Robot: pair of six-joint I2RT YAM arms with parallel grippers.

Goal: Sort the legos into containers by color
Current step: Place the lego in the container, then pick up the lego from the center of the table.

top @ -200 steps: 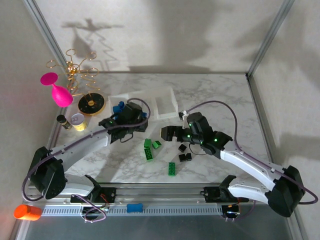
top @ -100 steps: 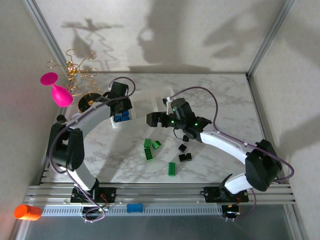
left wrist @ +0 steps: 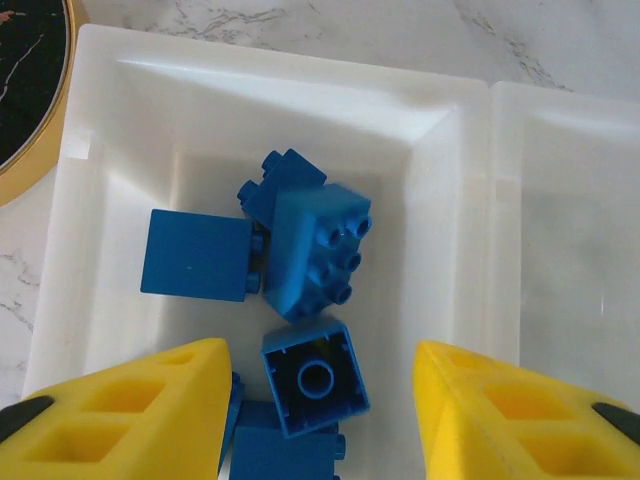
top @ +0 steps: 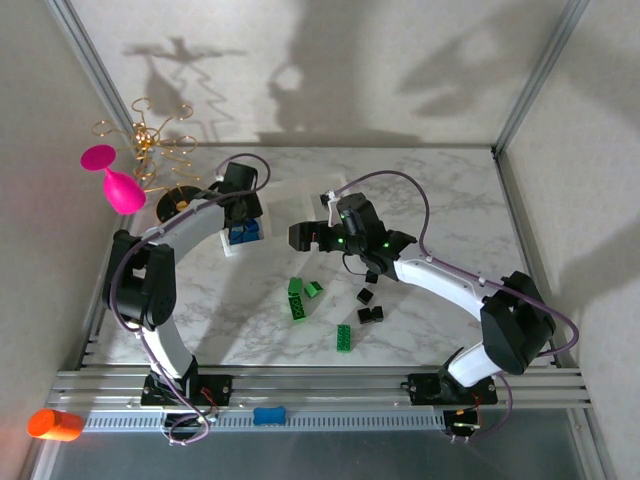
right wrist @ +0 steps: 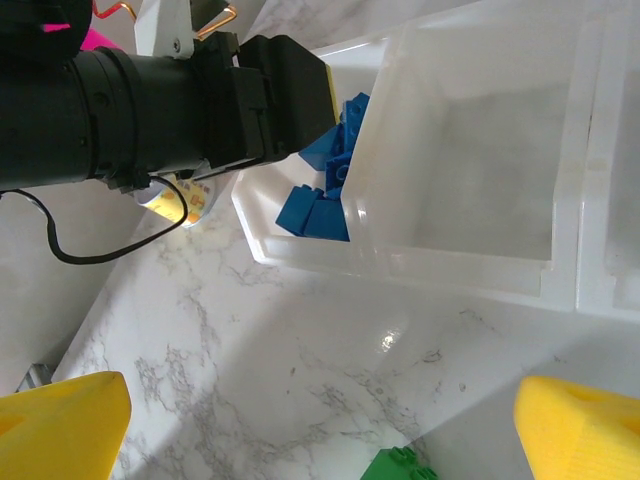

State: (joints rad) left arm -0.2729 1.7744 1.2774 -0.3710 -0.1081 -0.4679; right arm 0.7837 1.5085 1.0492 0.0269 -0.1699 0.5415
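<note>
Blue legos (left wrist: 315, 250) delivered: my left gripper (left wrist: 318, 410) now hangs half open and empty over the tray (left wrist: 440, 170).
Right gripper (right wrist: 320, 425), spread and also empty, has swung trayward; green legos (top: 298, 298) and black legos (top: 370, 314) remain unsorted.

A black-and-gold dish (left wrist: 25, 90) is spotted just up and left of the left fingers (left wrist: 140, 410), sat on the marble tabletop (top: 430, 200). Further out that same side, a pink goblet (top: 118, 185) and a gold wire stand (top: 150, 135) are parked. Well behind the fingers, a blue clip (top: 268, 415) is seen on the metal rail (top: 380, 420), with an orange thing (top: 55, 424) off at its left end.
</note>
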